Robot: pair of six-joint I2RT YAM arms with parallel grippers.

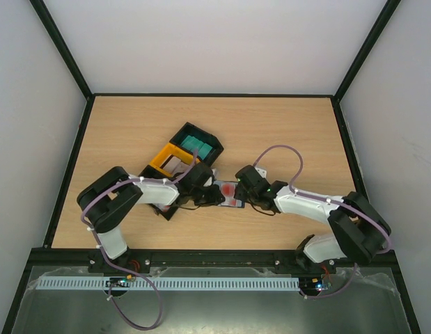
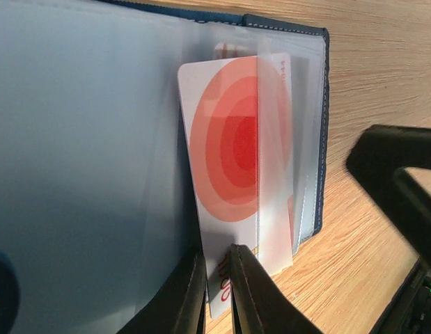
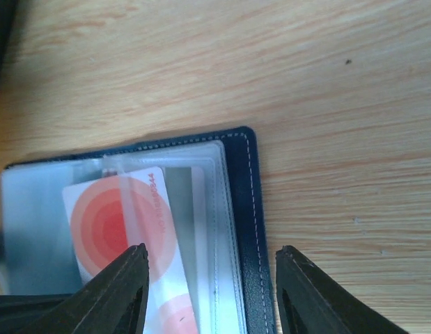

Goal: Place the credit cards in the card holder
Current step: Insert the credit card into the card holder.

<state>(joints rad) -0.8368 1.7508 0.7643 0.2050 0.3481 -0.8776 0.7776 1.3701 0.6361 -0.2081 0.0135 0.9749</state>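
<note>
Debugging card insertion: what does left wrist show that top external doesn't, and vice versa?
Left wrist only: the left gripper slightly open at the near edge of the red-and-white credit card, which lies partly under a clear sleeve.
Top external only: both arms whole, plus the black tray and yellow tray beyond the left arm.
Both: the open card holder on the wooden table, the card's red, and the right gripper close by.

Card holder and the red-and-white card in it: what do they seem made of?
The card holder looks like matte navy leather or imitation, with pale edge stitching. Its sleeves look like soft, frosted clear plastic, as the card shows through. The card looks like stiff glossy printed plastic.
</note>
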